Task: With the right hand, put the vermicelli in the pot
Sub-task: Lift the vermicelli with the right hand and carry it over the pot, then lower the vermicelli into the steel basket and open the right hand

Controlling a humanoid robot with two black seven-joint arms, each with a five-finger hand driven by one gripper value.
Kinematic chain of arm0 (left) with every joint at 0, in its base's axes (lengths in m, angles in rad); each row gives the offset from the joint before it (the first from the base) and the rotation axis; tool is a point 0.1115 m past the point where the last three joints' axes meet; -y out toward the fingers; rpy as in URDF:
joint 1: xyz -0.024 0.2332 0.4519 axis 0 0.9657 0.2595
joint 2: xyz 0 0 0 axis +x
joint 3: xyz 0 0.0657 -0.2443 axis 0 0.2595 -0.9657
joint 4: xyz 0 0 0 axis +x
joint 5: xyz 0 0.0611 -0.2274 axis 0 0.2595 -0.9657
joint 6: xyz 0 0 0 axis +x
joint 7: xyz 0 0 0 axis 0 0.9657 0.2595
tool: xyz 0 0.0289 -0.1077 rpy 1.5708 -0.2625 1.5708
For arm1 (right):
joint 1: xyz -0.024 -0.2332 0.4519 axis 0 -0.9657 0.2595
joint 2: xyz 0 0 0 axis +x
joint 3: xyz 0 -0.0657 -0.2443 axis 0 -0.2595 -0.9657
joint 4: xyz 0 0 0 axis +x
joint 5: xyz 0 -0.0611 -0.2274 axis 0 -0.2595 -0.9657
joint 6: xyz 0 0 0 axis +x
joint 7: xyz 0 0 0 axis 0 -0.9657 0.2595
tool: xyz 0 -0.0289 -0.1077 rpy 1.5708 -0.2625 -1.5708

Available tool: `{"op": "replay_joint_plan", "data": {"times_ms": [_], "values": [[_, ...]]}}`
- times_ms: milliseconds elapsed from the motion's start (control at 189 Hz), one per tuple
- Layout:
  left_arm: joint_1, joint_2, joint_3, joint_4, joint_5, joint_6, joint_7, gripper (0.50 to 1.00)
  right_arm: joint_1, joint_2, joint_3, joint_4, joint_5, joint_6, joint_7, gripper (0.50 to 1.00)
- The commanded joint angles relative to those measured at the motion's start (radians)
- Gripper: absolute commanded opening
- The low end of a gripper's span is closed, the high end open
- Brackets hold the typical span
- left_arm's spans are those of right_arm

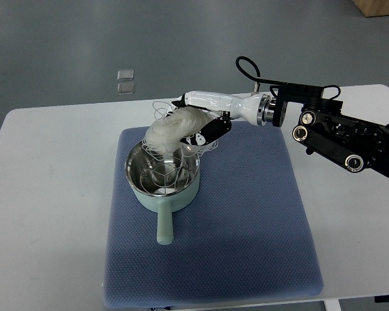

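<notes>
In the top view, the right hand (pixel 204 126) grips a pale bundle of vermicelli (pixel 170 131) just above the far rim of the pot (pixel 162 175), left of centre, with loose strands already hanging inside. Best to lower it over the pot's middle before letting go, so no strands trail over the rim. The pot sits on a blue mat (pixel 246 214) on a white table (pixel 45 194); grey floor lies beyond.
</notes>
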Motion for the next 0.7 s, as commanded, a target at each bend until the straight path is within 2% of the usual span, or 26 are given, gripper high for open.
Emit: {"op": "replay_joint_plan", "data": {"times_ms": [0, 186, 313, 414, 509, 610, 694], "values": [[0.0, 0.0, 0.0, 0.0, 0.0, 0.0, 0.0, 1.0, -0.012, 0.037, -0.003, -0.034, -0.001, -0.003, -0.002, 0.562], [0.0, 0.0, 0.0, 0.0, 0.0, 0.0, 0.0, 1.0, -0.041, 0.071, -0.003, -0.041, -0.001, -0.018, -0.049, 0.596], [0.0, 0.0, 0.0, 0.0, 0.0, 0.0, 0.0, 1.0, -0.047, 0.091, -0.003, -0.041, -0.001, -0.02, -0.049, 0.674], [0.0, 0.0, 0.0, 0.0, 0.0, 0.0, 0.0, 1.0, -0.049, 0.094, -0.003, -0.041, -0.001, -0.027, -0.051, 0.69], [0.0, 0.0, 0.0, 0.0, 0.0, 0.0, 0.0, 1.0, -0.049, 0.094, -0.003, -0.047, -0.001, -0.029, -0.057, 0.748], [0.0, 0.0, 0.0, 0.0, 0.0, 0.0, 0.0, 1.0, -0.049, 0.097, -0.003, -0.055, -0.001, -0.029, -0.057, 0.758], [0.0, 0.0, 0.0, 0.0, 0.0, 0.0, 0.0, 1.0, -0.049, 0.097, -0.003, -0.055, 0.0, -0.029, -0.057, 0.809]]}}
